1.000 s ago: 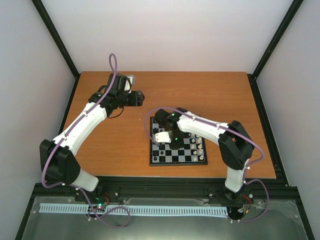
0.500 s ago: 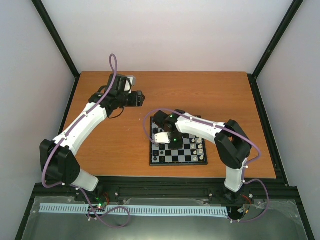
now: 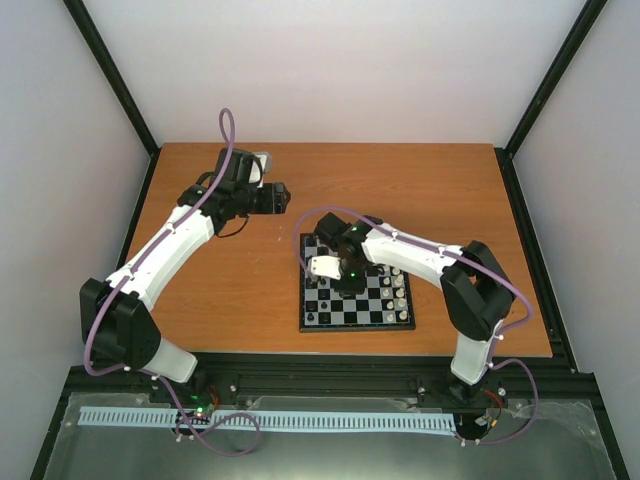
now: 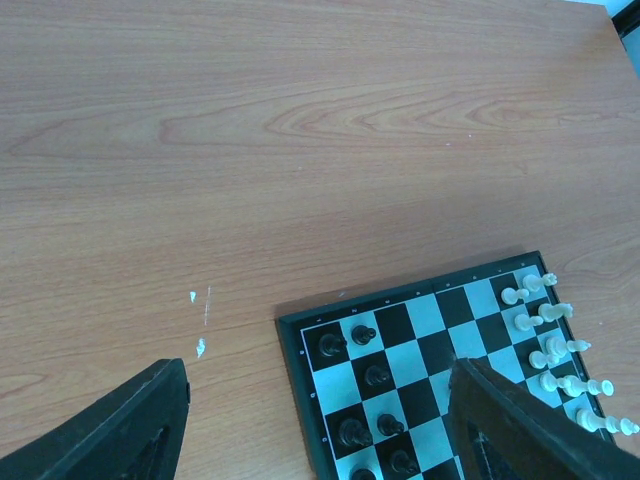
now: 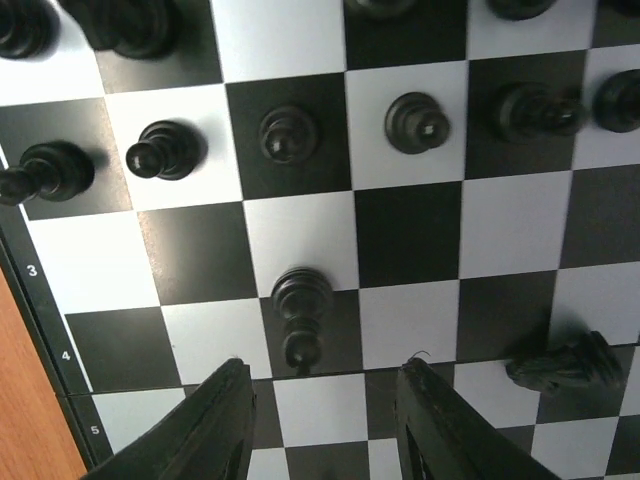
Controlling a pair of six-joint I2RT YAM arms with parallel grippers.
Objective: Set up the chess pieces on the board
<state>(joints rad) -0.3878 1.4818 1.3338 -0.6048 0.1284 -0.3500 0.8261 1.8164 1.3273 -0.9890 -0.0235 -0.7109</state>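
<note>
Wood-grain bench [image 3: 200, 300], holding one board [image 3: 360, 327] just toward 5 o'clock of its centre. On it, chess pieces: white pieces [image 3: 398, 290] ranked along the 3 o'clock edge, black pieces [image 5: 290, 135] across the 9 o'clock half.

Over that half, the right end effector [image 3: 347, 284]: released, fingers [image 5: 225, 425] spread, grasping nothing. One black piece [image 5: 301, 318] sits on a dark square just beyond the fingertips, untouched. A second black man [image 5: 565, 365] lies tipped at 4 o'clock of it.

At 10 o'clock of the board, the left end effector [image 3: 277, 197]: above bare bench, released, empty.
</note>
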